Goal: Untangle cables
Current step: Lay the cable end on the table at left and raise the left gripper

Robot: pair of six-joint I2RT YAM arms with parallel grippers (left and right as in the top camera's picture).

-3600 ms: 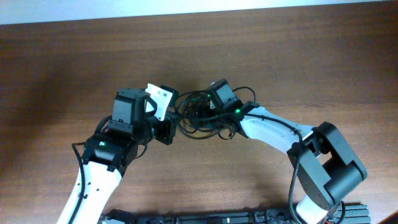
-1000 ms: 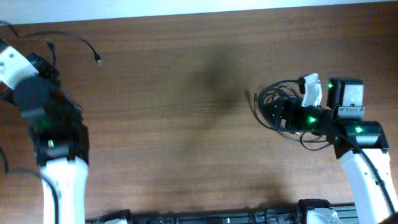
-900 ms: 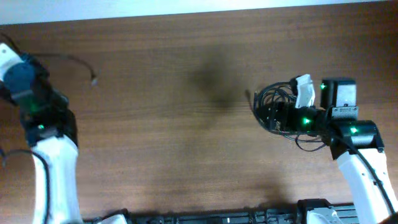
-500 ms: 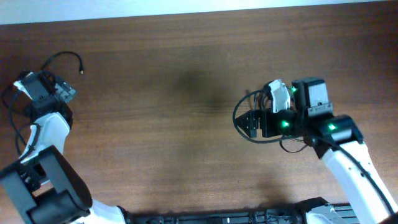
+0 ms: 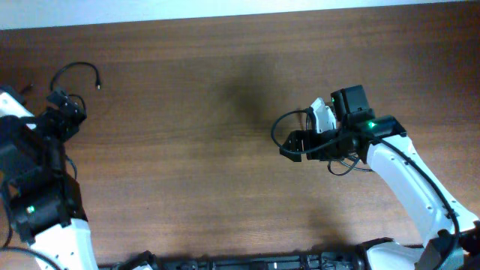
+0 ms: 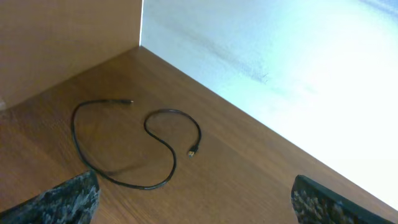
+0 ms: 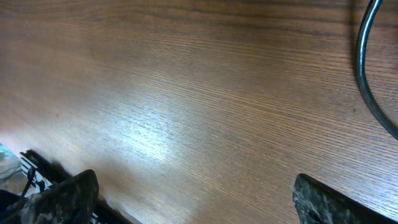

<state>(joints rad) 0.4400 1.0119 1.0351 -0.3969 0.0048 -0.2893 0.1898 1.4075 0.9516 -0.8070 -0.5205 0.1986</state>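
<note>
One thin black cable lies loose at the table's far left, its plug end pointing right. In the left wrist view the cable curves across the wood ahead of the fingers. My left gripper is open and empty, high above it. The other cables loop around my right gripper, with more loops under its wrist. The right wrist view shows my right gripper open over bare wood, with one cable arcing at the upper right, outside the jaws.
The wooden table ends at a white wall along the far edge. A wooden side panel stands at the left in the left wrist view. A dark rail runs along the front edge.
The arms have pulled apart from the tangle at the middle. One cable now lies alone at the far left. The right gripper has shifted right with the remaining loops; the left arm has drawn back.
</note>
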